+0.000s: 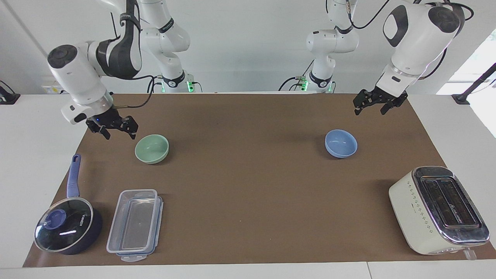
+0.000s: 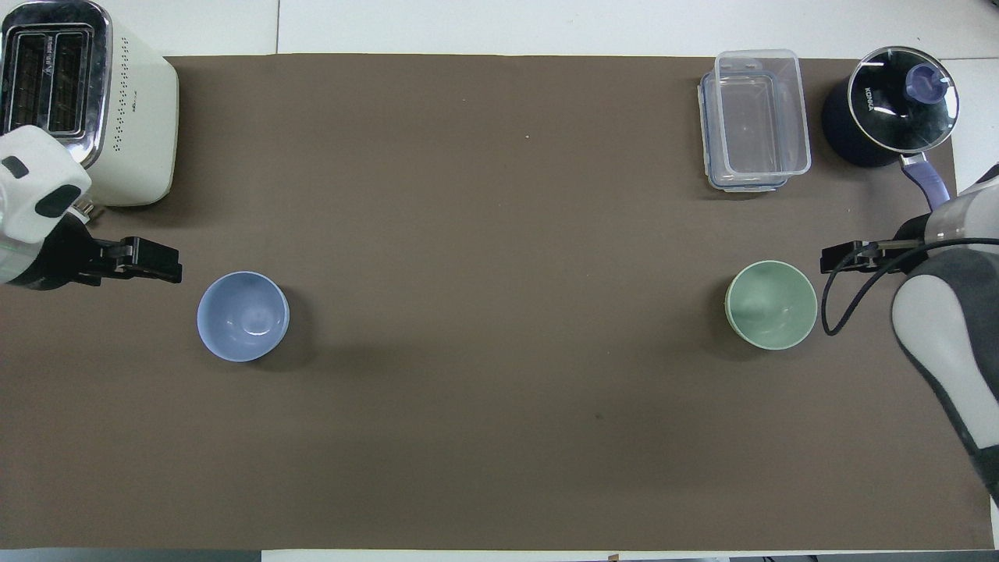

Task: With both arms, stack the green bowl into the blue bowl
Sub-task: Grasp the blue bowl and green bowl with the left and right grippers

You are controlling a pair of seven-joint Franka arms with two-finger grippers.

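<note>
Here, green bowl (image 1: 152,148) just beside raised right gripper (image 1: 120,133)

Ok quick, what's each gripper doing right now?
Left gripper: open, empty, above the mat near the blue bowl.
Right gripper: open, empty, beside the green bowl.

You see the toaster (image 2: 94,101) cut off at the overhead view's edge, its near corner hidden by the left arm (image 2: 31,203).
</note>
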